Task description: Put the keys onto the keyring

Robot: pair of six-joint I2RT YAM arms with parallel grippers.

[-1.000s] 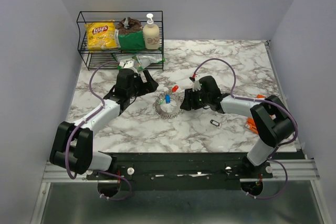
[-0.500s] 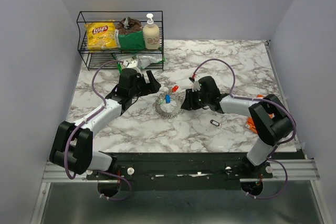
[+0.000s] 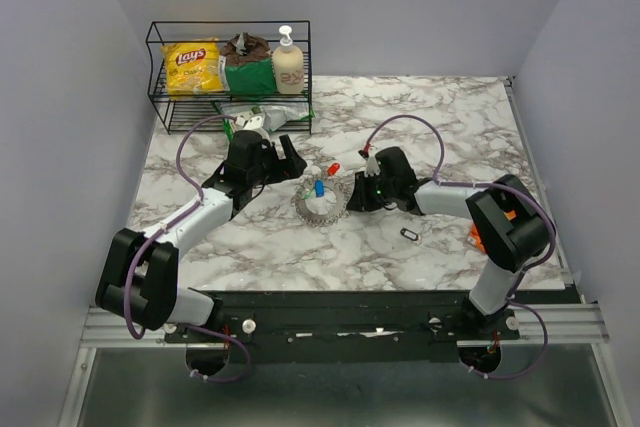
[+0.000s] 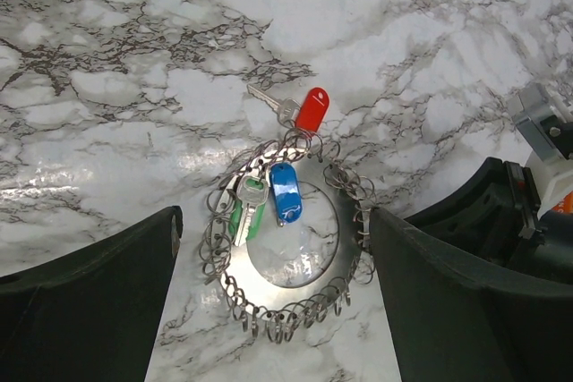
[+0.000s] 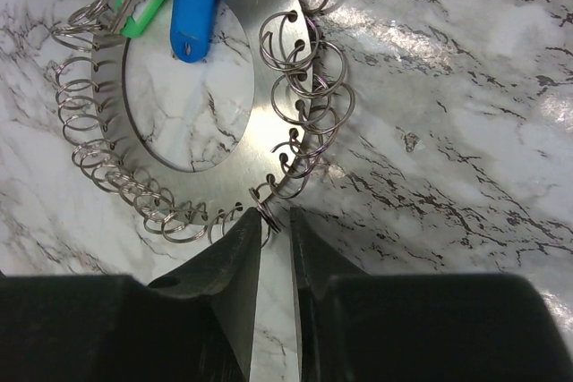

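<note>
The keyring (image 3: 318, 209) is a flat metal hoop (image 4: 269, 300) edged with several small split rings, lying on the marble. A blue key (image 4: 286, 192) and a green key (image 4: 242, 214) lie across its upper part. The red key (image 4: 312, 111) rests just beyond its far edge. My left gripper (image 4: 273, 221) hovers above the hoop, open wide, a finger on each side. My right gripper (image 5: 276, 221) is at the hoop's right edge, jaws a narrow gap apart. One small split ring (image 5: 267, 212) stands between them, against the left fingertip.
A black wire rack (image 3: 228, 75) at the back left holds a chips bag (image 3: 192, 65), a green packet and a soap bottle (image 3: 288, 62). A small dark loop (image 3: 409, 234) lies on the marble by the right arm. An orange packet (image 3: 479, 237) sits partly behind that arm.
The right gripper's jaws have drawn much closer together at the hoop's edge, and the arm has edged left. The left gripper shifted slightly towards the hoop and stays wide.
</note>
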